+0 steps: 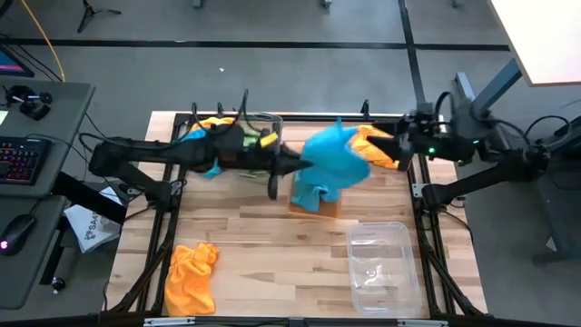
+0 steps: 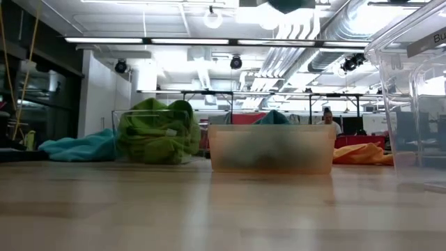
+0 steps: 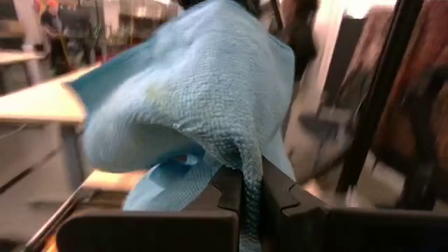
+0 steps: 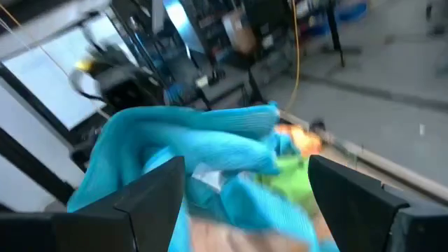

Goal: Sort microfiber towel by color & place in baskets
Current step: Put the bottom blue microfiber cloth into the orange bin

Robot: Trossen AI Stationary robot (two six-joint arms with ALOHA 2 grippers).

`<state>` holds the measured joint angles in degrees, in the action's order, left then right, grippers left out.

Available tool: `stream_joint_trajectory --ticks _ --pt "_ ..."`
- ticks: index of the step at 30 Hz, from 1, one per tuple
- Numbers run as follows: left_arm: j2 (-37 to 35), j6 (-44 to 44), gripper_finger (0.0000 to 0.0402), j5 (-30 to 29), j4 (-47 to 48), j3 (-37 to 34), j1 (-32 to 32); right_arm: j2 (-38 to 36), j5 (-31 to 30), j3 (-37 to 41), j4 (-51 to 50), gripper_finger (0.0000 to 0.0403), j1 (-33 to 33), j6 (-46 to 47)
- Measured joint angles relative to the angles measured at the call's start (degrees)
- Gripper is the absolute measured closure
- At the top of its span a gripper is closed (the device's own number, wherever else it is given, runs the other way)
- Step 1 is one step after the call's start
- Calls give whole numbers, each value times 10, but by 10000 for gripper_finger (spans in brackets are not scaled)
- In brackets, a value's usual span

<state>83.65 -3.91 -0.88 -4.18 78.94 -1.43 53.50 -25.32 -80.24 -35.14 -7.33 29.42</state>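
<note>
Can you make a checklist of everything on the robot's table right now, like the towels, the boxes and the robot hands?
Surface: wooden table, mostly bare in the middle.
Job's things: blue towel held above the orange bin; clear bin near the front right; far clear bin holds green towels; orange towel loose at the front left; another orange towel at the far right.
Clutter: nothing seen.
Grippers: left gripper shut on the blue towel; right gripper open, beside it.
Cables: wires on the right arm.
Surroundings: keyboard on a side desk; a person far behind.
</note>
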Motion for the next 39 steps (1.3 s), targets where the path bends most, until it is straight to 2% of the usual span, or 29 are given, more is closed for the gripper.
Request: stream_joint_trajectory --ticks 3,11,16,20,24,30,39 --pt "26 -40 401 26 -51 -23 27 -8 -14 -13 15 104 0 -31" --pt "108 -152 401 27 -148 -137 50 -14 -36 -16 25 104 0 -70" --pt "177 -235 401 -27 -89 -173 50 -10 -36 -16 14 104 0 -70" --pt "215 -297 401 -69 -25 -175 50 -6 -38 -16 8 104 0 -63" --pt "251 -335 395 -62 23 -175 54 3 -58 -15 -8 104 1 -42" --pt "257 -336 341 30 34 -175 71 32 -64 -14 -58 104 2 -23" --pt "151 -301 234 55 33 -176 85 50 -64 -14 -58 104 2 -24"
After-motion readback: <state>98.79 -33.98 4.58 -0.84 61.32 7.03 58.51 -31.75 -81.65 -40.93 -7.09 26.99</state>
